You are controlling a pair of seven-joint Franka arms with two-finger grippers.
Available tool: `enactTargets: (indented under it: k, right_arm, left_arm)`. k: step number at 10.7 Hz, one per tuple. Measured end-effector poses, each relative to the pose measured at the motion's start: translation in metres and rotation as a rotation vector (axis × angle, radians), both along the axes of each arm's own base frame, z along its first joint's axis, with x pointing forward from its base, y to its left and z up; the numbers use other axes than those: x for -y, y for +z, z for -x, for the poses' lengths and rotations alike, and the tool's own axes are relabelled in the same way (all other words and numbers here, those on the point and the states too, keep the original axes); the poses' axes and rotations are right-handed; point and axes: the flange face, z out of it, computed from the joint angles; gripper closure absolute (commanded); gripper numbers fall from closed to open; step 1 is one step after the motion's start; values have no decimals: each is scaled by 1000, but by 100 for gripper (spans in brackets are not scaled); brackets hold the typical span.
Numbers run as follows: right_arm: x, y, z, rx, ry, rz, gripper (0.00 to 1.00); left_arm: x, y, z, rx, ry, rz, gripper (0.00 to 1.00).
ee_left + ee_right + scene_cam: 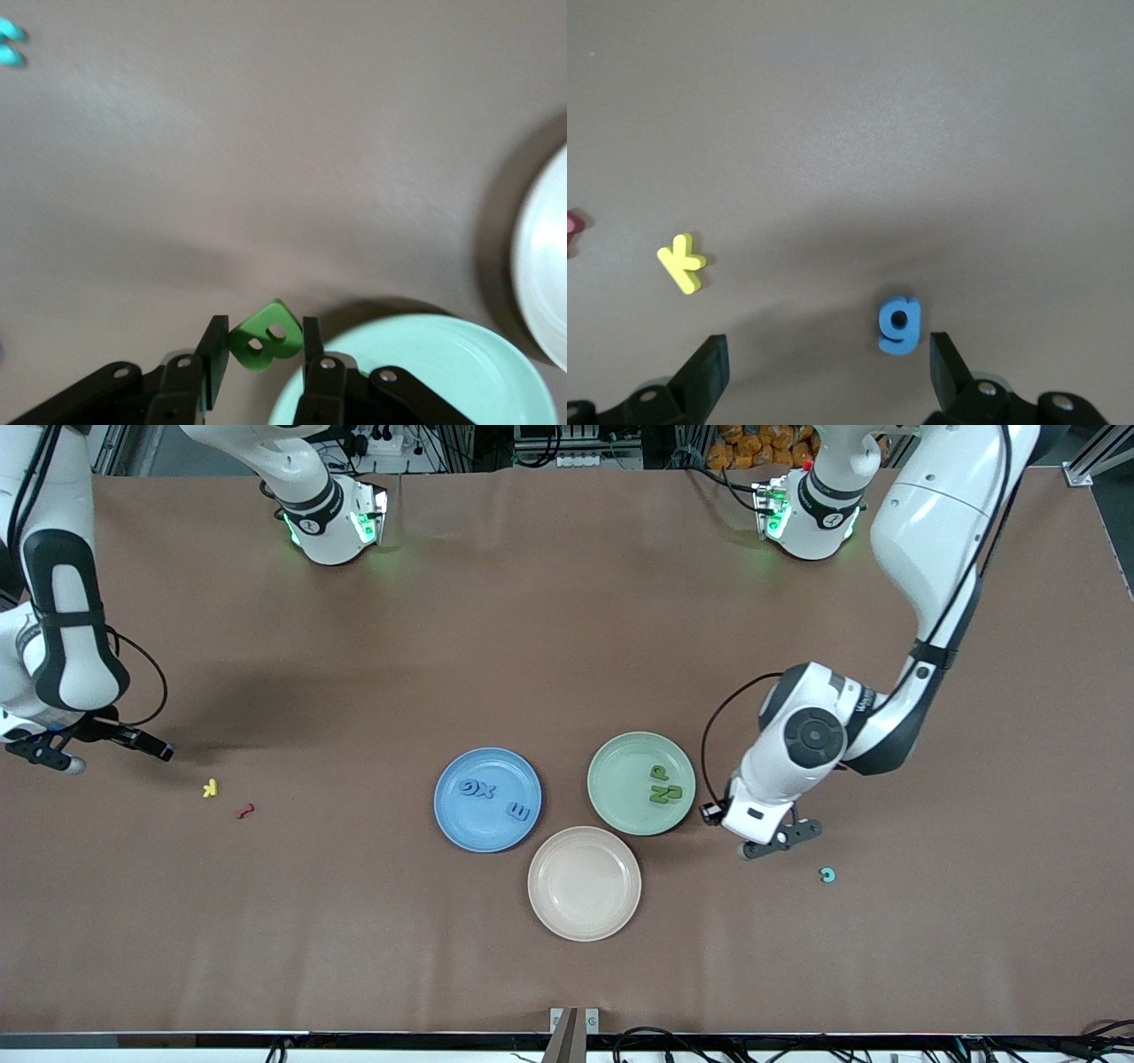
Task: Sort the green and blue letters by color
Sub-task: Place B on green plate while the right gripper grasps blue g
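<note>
My left gripper (769, 841) is shut on a green letter B (266, 341), held just beside the rim of the green plate (620, 771), at the plate's left-arm side. The green plate holds green letters P (659, 772) and N (666, 793). The blue plate (469, 828) holds blue letters G (467, 786), X (484, 790) and E (519, 811). My right gripper (49, 755) is open low over the table at the right arm's end, with a blue letter g (900, 325) between its fingers, close to one of them. That g is hidden in the front view.
A beige plate (584, 883) sits nearer the front camera than the two coloured plates. A teal piece (827, 875) lies near my left gripper. A yellow K (210, 787) and a red squiggly piece (244, 810) lie near my right gripper.
</note>
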Motion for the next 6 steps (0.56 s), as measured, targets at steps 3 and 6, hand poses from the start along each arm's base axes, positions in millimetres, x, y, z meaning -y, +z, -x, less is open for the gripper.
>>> enactTargets:
  k: [3,6]
  right_arm:
    - [6,-34,0,-49,-2,32,0]
    - [19,-51,6,-73,-6,45,0]
  left_arm:
    - [49,0,23,-23,62,26,100]
    - [87,-2,45,-41,107,30,1]
